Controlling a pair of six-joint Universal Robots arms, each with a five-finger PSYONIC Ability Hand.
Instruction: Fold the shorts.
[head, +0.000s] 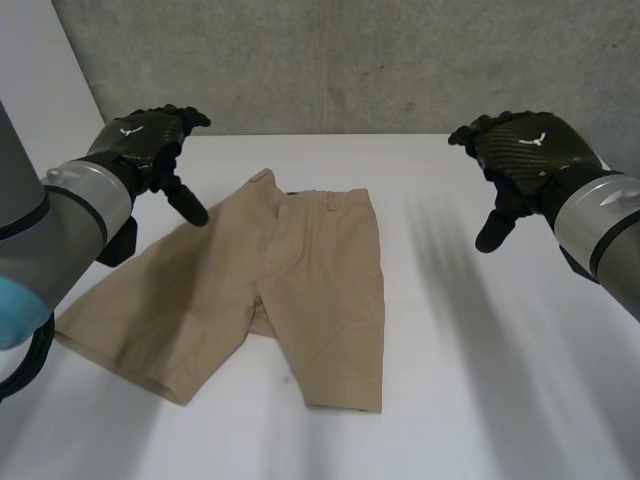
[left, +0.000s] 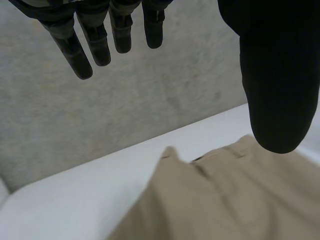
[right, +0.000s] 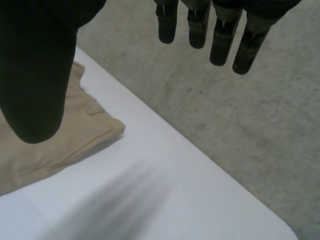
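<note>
On the table (head: 480, 380), shorts (head: 300, 270) lie flat, seemingly unfolded. Left hand (head: 145, 140) hovers near their far-left corner, right hand (head: 525, 150) well right; both relaxed, empty.

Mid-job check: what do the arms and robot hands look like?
The left robot hand and right robot hand are black, weave-patterned, each with a white emblem on its back. Silver-grey cuffs follow; the grey left arm has a light-blue cap.

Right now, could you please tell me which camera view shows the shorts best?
The head view: the shorts lie there whole, waistband and both legs. The left wrist view catches the waistband end; the right wrist view catches one waistband corner.
</note>
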